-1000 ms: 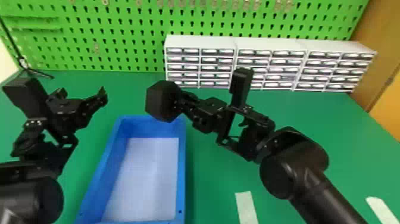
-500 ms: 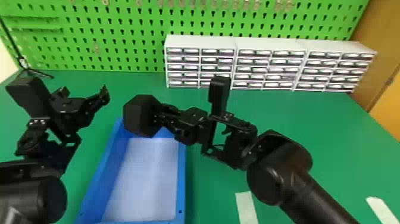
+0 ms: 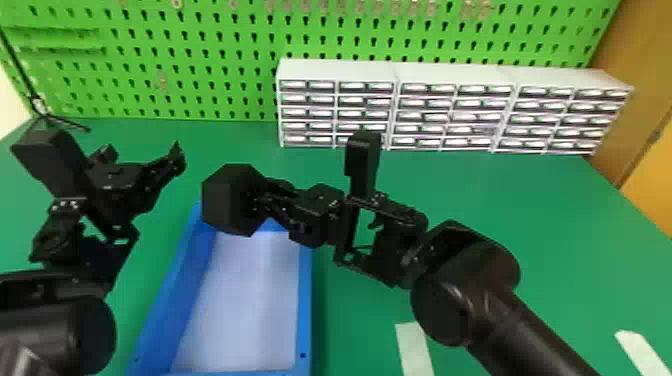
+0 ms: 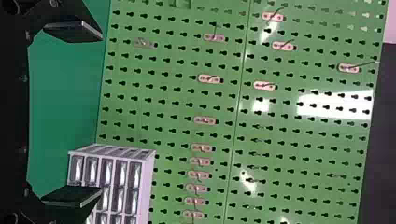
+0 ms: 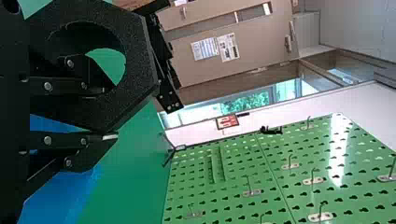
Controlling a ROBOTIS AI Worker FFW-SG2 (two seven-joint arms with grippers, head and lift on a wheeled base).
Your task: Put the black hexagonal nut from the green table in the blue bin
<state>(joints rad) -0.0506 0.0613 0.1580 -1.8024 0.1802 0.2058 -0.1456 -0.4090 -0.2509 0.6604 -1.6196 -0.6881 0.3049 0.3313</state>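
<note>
- Right gripper: pinching the nut by its wall, one finger within the hole, the other outside the rim.
- Nut: black, six-sided, large hole; held at the right gripper's fingertips, on that gripper's left side. In the head view it overlaps the bin's far left corner; its height above the bin cannot be told.
- Bin: blue walls, pale floor; below the right gripper and extending from there towards the robot.
- Left gripper: spread wide, nothing between its fingers; to the left of the right gripper and nut, well apart from both.
- Table: green; beneath both grippers.
- Drawers: white, in stacked rows; beyond the right gripper and to its right, at the table's back.
- Pegboard: green, upright; behind the drawers, beyond both grippers, with hooks on pale plates.
- Tape: two pale strips on the table, both to the right of the right gripper and nearer the robot.
- Stand: thin, black; beyond the left gripper, at the table's far left.
</note>
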